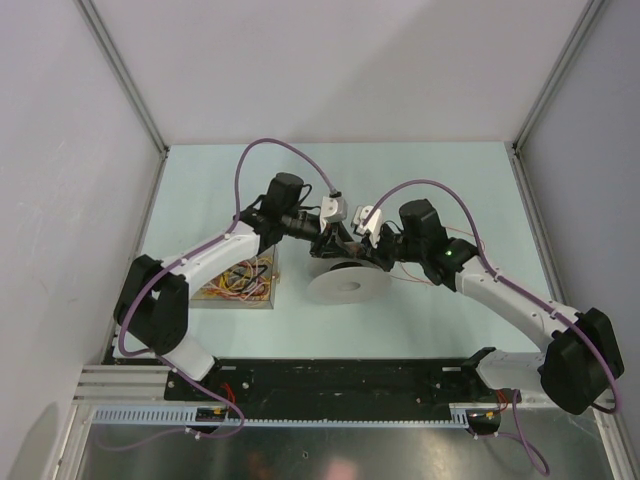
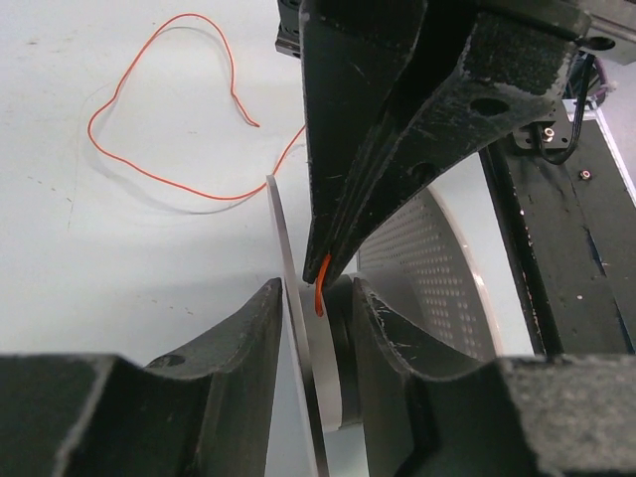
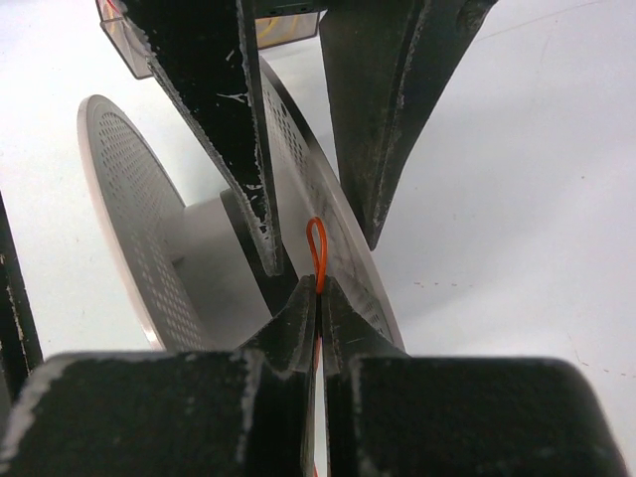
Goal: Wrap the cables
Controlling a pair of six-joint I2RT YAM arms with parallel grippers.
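Observation:
An orange cable [image 2: 169, 179] lies looped on the table and runs to the white perforated spool [image 1: 347, 286], which stands on its edge. My right gripper [image 3: 318, 290] is shut on a small loop at the end of the orange cable [image 3: 317, 248], held between the spool's flanges [image 3: 119, 199] beside the hub. In the left wrist view the right gripper [image 2: 323, 273] comes down from above with the orange tip in it. My left gripper [image 2: 316, 290] is open and straddles one thin flange [image 2: 286, 258], with one finger by the hub.
A clear box [image 1: 238, 286] of tangled yellow, orange and red cables sits left of the spool under the left arm. Purple hoses arch over both arms. A black rail [image 1: 350, 378] runs along the near edge. Grey walls enclose the table.

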